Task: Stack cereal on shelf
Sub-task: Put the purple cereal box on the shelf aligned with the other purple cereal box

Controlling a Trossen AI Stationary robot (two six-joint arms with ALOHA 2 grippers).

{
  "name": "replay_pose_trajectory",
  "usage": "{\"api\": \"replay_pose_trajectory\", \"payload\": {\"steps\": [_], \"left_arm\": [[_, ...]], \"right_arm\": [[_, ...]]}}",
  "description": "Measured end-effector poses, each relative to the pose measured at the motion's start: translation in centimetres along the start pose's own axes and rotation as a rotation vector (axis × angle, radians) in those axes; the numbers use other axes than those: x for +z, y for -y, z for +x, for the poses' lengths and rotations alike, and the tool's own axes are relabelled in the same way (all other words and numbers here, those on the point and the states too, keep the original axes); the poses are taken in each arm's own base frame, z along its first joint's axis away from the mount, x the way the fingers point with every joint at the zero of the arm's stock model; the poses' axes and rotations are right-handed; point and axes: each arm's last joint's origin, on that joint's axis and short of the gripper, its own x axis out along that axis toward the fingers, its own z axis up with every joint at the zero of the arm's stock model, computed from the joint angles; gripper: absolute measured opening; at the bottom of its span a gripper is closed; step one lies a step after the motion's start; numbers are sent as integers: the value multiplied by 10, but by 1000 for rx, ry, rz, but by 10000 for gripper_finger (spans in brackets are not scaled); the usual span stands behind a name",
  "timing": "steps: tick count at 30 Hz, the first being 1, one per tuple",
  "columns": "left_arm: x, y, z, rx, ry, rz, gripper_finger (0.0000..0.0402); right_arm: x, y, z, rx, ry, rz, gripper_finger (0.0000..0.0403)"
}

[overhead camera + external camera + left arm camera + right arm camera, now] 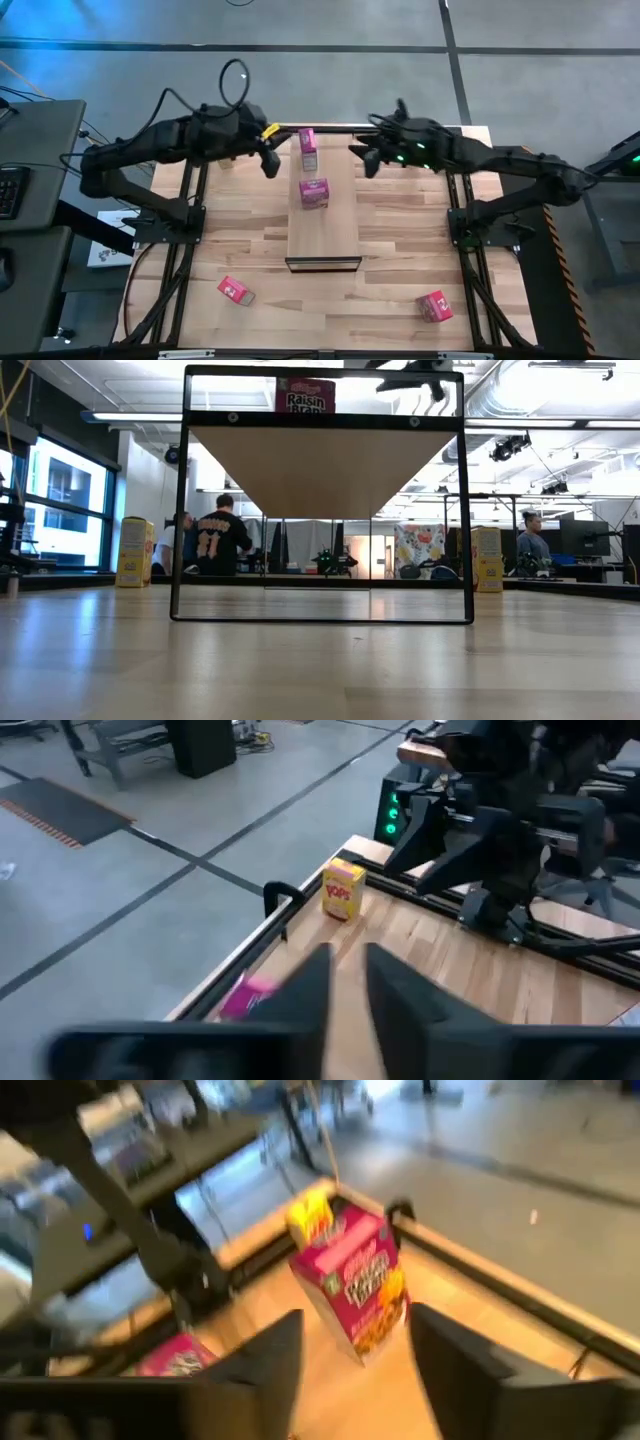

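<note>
The shelf (325, 232) is a pale plank running from the table's middle to its far edge, with a dark frame (320, 618) at its near end. Two magenta cereal boxes rest on it, one at the far end (307, 141) (358, 1282), one nearer the middle (314, 192). A yellow box (343, 890) stands on its base near the far edge, and another yellow one (310, 1217) shows behind the far magenta box. Two red-pink boxes (236, 291) (434, 306) lie on the near table. My left gripper (270, 163) (347, 992) hovers left of the shelf, narrowly open and empty. My right gripper (366, 160) (350, 1370) hovers right of it, partly open and empty.
Both arm bases and their dark frames (175, 215) (478, 225) flank the shelf. The low view shows the two yellow boxes (135, 550) (487, 558) far across the table and people in the room beyond. Bare wood lies between the red-pink boxes at the near edge.
</note>
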Motion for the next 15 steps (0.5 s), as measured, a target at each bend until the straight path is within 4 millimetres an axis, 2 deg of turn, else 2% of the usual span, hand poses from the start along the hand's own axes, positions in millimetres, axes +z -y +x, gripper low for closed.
{"api": "replay_pose_trajectory", "payload": {"steps": [2, 5, 11, 15], "left_arm": [[-15, -4, -2, -4, 20, -42, 10], [-38, -11, -5, 21, 37, -94, 16], [-71, -20, -7, 46, 37, -217, 4], [-82, -21, -5, 53, 22, -252, 2]], "right_arm": [[2, 4, 17, -1, -77, -9, 105], [2, 14, 45, 24, -153, 17, 21], [-13, 42, 93, 33, -282, 205, 11], [-24, 44, 116, 49, -304, 267, 6]]}}
